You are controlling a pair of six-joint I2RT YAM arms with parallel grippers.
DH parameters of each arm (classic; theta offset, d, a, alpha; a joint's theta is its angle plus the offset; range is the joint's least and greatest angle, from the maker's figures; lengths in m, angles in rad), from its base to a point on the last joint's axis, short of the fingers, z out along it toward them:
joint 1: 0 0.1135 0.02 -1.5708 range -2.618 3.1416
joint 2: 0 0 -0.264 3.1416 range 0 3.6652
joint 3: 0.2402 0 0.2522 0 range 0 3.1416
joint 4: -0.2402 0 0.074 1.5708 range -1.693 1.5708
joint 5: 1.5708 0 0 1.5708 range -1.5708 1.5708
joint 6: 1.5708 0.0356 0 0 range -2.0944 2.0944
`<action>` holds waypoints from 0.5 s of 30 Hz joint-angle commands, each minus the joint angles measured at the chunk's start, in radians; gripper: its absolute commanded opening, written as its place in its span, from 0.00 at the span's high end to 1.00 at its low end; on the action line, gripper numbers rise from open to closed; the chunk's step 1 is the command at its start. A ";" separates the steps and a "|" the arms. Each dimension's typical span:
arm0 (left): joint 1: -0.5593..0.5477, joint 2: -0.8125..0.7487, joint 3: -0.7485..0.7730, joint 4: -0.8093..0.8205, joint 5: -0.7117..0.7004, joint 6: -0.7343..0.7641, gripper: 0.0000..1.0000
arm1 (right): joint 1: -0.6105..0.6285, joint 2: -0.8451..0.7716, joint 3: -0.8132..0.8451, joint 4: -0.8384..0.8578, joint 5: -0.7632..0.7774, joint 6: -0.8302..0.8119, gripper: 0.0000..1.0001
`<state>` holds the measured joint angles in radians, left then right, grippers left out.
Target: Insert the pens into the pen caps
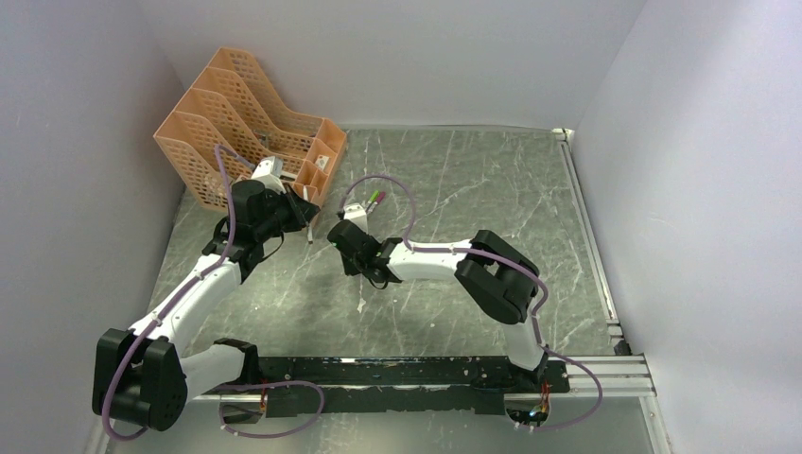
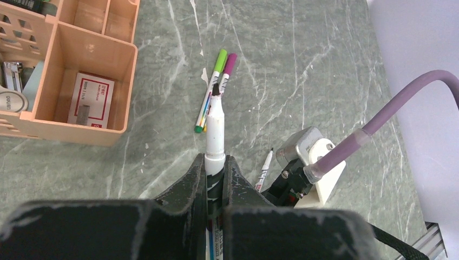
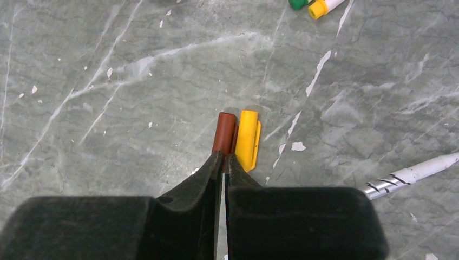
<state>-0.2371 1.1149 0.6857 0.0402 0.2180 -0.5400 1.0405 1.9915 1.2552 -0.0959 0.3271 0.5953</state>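
The left gripper (image 2: pixel 215 162) is clamped on a slim white marker barrel (image 2: pixel 215 122), its dark bare nib pointing out over the grey marbled tabletop (image 2: pixel 325 65). The pen looks ready, and a cap is what is wanted. The right gripper (image 3: pixel 223 158) is down at the table with its jaws drawn together, their tips against the near end of a stubby reddish-brown plastic cap (image 3: pixel 224 130) that lies touching a yellow plastic cap (image 3: pixel 248 138). The slit between the jaws looks narrower than the cap, so I cannot tell whether any of it is caught. To pick it well, the jaws likely need to part, straddle the brown cap across its width clear of the yellow neighbour, then close on its middle so the open mouth is left free. A careless nudge could roll both caps. Once the cap is lifted, its mouth should line up with the nib on one axis before pressing. Two capped pens, green (image 2: pixel 219 60) and magenta (image 2: pixel 229 62), lie side by side farther out, near a peach plastic desk organiser (image 2: pixel 86 130).
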 commanded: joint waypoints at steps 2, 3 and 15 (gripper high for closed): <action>0.010 0.005 -0.002 0.020 0.029 -0.001 0.93 | -0.014 -0.011 -0.016 -0.049 0.049 0.025 0.97; 0.009 0.005 -0.002 0.021 0.028 0.000 0.93 | -0.015 -0.022 -0.027 -0.043 0.052 0.027 0.97; 0.010 0.021 -0.003 0.031 0.042 -0.003 0.93 | -0.038 -0.062 -0.067 -0.029 0.053 0.027 0.98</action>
<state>-0.2371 1.1393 0.6853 0.0406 0.2344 -0.5400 1.0241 1.9568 1.2087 -0.1268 0.3637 0.6098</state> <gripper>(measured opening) 0.153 0.024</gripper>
